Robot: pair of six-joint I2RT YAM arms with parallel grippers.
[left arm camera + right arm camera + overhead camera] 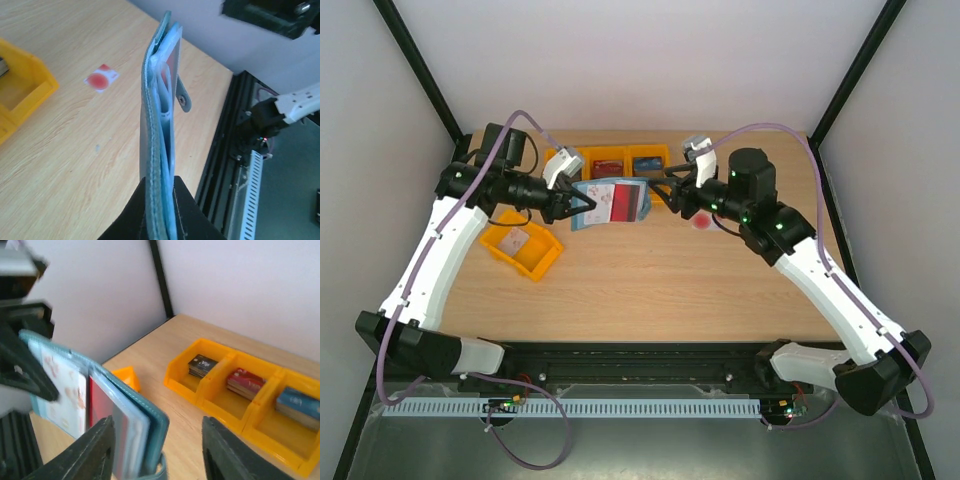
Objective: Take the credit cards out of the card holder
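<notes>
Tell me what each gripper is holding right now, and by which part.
The left gripper is shut on the card holder, pinching one end edge. The right gripper holds nothing: it is open at the holder's other end.

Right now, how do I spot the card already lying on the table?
On the wooden table, look right of the card holder held up by the left gripper. The credit card lies flat and alone there, white with a red round mark; other cards sit stacked in orange bins.
</notes>
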